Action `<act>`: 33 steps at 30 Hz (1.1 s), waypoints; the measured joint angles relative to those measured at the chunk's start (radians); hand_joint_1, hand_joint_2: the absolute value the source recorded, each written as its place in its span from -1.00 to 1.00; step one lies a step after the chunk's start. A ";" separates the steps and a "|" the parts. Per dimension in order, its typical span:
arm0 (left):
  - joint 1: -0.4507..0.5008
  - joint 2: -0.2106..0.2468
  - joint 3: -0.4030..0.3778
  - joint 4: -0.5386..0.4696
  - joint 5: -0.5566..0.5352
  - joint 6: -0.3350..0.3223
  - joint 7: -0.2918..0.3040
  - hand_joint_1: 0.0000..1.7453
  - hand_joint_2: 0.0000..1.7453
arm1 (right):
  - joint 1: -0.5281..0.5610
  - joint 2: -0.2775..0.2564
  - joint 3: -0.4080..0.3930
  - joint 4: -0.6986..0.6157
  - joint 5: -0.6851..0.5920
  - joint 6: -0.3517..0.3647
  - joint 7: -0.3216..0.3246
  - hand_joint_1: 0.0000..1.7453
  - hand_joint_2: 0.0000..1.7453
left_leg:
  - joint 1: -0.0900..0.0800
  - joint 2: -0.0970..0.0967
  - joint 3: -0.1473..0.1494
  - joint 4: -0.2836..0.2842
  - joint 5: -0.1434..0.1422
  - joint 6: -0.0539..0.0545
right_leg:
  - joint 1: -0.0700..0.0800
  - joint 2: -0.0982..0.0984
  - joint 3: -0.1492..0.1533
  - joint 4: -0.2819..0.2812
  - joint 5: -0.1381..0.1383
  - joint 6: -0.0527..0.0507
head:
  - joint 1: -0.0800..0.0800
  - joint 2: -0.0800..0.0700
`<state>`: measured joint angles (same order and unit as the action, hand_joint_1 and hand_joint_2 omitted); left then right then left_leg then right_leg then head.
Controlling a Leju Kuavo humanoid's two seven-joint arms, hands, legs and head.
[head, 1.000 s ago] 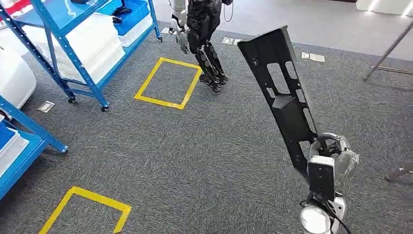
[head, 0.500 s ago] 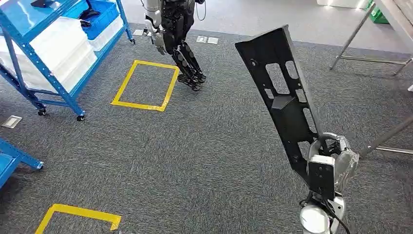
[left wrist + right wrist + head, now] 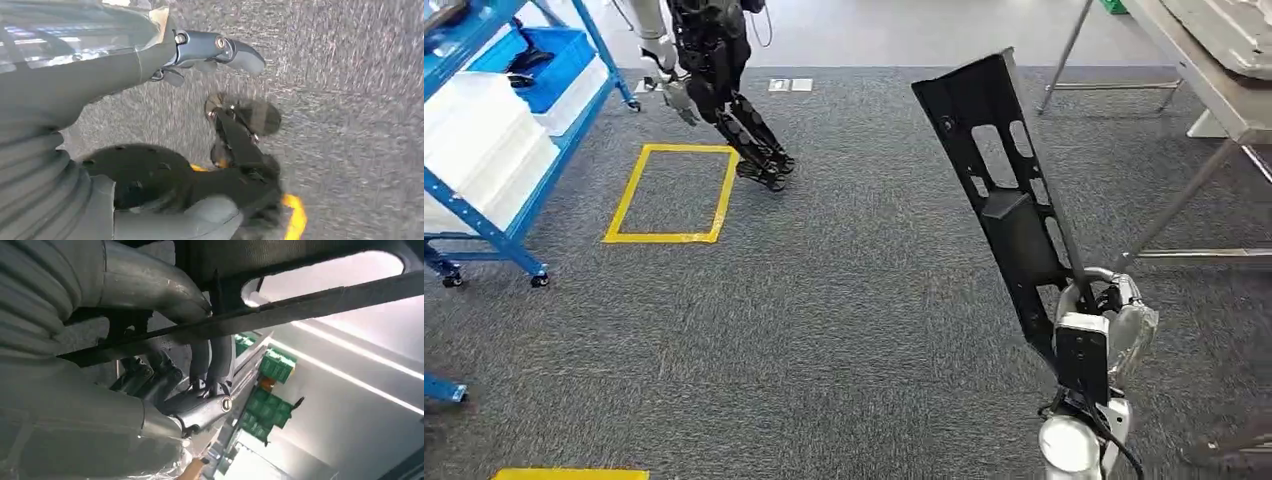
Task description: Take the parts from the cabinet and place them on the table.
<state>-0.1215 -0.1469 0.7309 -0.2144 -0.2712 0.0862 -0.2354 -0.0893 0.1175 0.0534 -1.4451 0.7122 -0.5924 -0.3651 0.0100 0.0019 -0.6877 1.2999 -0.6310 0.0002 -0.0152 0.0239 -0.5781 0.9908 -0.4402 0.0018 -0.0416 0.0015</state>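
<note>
Black slotted part (image 3: 1004, 190) gripped by right hand (image 3: 1109, 310), left hand (image 3: 210, 50) empty

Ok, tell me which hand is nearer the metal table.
Right. The right hand grips the black part close by the metal table; the left hand hangs over carpet.

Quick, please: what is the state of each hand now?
Left hand: holds nothing, fingers apart, open.
Right hand: holds the long black part by its lower end.
</note>
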 joint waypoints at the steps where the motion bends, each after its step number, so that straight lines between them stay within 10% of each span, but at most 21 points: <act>1: 0.001 0.000 0.000 0.000 0.000 0.000 0.000 -1.00 1.00 | 0.000 0.000 0.000 0.002 0.000 0.000 0.000 1.00 1.00 | 0.000 0.000 -0.008 0.012 0.007 0.002 | 0.002 0.010 0.000 0.000 0.001 -0.001 | 0.001 0.000; 4: 0.001 0.000 0.000 0.000 0.000 0.000 -0.004 -1.00 1.00 | 0.000 0.000 0.000 0.006 -0.002 -0.001 -0.001 1.00 1.00 | 0.000 -0.018 0.085 -0.182 0.130 0.018 | 0.004 0.044 0.004 0.002 0.001 -0.001 | 0.000 0.000; 5: 0.001 0.001 0.000 0.000 0.000 0.000 -0.005 -1.00 1.00 | 0.000 0.000 0.000 0.006 -0.002 -0.002 -0.002 1.00 1.00 | 0.000 -0.052 0.126 -0.264 0.164 0.024 | 0.002 0.052 0.004 0.002 0.001 0.000 | 0.000 0.000; 6: 0.001 0.002 0.000 0.000 0.000 0.000 -0.006 -1.00 1.00 | -0.001 0.000 0.000 0.006 -0.002 -0.003 -0.002 1.00 1.00 | 0.001 -0.080 0.142 -0.300 0.156 0.026 | 0.011 0.059 0.000 0.006 0.002 0.003 | 0.001 0.000; 10: -0.001 0.001 0.000 0.000 0.000 0.000 -0.007 -1.00 1.00 | 0.002 0.000 0.000 0.007 -0.002 -0.005 -0.002 1.00 1.00 | -0.008 -0.044 0.142 -0.312 0.165 0.040 | 0.000 0.093 -0.013 0.000 0.014 0.025 | 0.003 0.000; 13: 0.002 0.000 0.000 0.000 0.000 0.011 -0.018 -1.00 1.00 | -0.001 -0.002 0.000 0.007 -0.002 -0.006 -0.003 1.00 1.00 | -0.005 -0.009 0.148 -0.329 0.176 0.055 | 0.005 0.006 -0.085 0.141 -0.059 0.016 | 0.011 0.000; 16: 0.004 0.000 0.000 0.000 0.000 0.014 -0.026 -1.00 1.00 | 0.006 -0.005 0.000 0.007 -0.004 -0.006 -0.003 1.00 1.00 | -0.008 0.026 0.145 -0.328 0.175 0.056 | -0.002 -0.011 -0.171 0.324 -0.115 0.023 | 0.013 0.000; 19: 0.005 -0.004 0.000 0.000 -0.001 0.015 -0.027 -1.00 1.00 | 0.007 -0.006 -0.001 0.007 -0.005 -0.006 -0.001 1.00 1.00 | -0.006 0.057 0.148 -0.326 0.171 0.050 | -0.009 -0.034 -0.058 0.116 -0.036 0.055 | 0.015 0.000; 21: 0.005 -0.005 0.000 0.000 -0.008 0.010 -0.029 -1.00 1.00 | 0.007 -0.007 -0.002 0.005 -0.005 -0.007 -0.001 1.00 1.00 | -0.017 0.070 0.148 -0.317 0.161 0.036 | -0.002 -0.090 0.006 0.006 -0.017 0.050 | 0.017 0.000; 25: 0.004 -0.006 0.000 0.000 -0.013 0.009 -0.036 -1.00 1.00 | 0.030 -0.007 -0.005 0.002 -0.006 -0.011 -0.006 1.00 1.00 | -0.010 0.099 0.154 -0.318 0.157 0.015 | 0.001 -0.046 0.002 0.001 -0.007 0.019 | 0.014 0.000; 28: 0.003 -0.006 0.000 0.000 -0.019 0.010 -0.037 -1.00 1.00 | 0.032 -0.006 -0.006 0.002 -0.006 -0.014 -0.013 1.00 1.00 | 0.000 0.021 0.113 -0.215 0.082 0.003 | -0.007 -0.024 0.004 -0.002 -0.002 0.007 | 0.002 0.000; 30: 0.006 -0.006 0.000 0.000 -0.021 0.011 -0.037 -1.00 1.00 | 0.033 -0.004 -0.006 0.002 -0.006 -0.015 -0.013 1.00 1.00 | 0.000 0.001 0.018 -0.022 -0.002 -0.001 | -0.002 -0.002 0.002 -0.001 -0.001 0.002 | -0.002 0.000; 33: 0.008 -0.006 0.000 0.001 -0.021 0.016 -0.036 -1.00 1.00 | 0.034 -0.004 -0.008 0.003 -0.006 -0.015 -0.013 1.00 1.00 | 0.000 -0.003 0.024 -0.057 0.060 0.009 | 0.002 0.031 0.004 -0.001 -0.001 0.002 | -0.002 0.000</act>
<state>-0.1132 -0.1530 0.7305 -0.2136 -0.2926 0.1022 -0.2716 -0.0558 0.1133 0.0458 -1.4416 0.7061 -0.6073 -0.3780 0.0100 -0.0013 -0.6635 1.2424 -0.5715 0.0094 -0.0127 0.0545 -0.5739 0.9902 -0.4412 0.0043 -0.0435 0.0011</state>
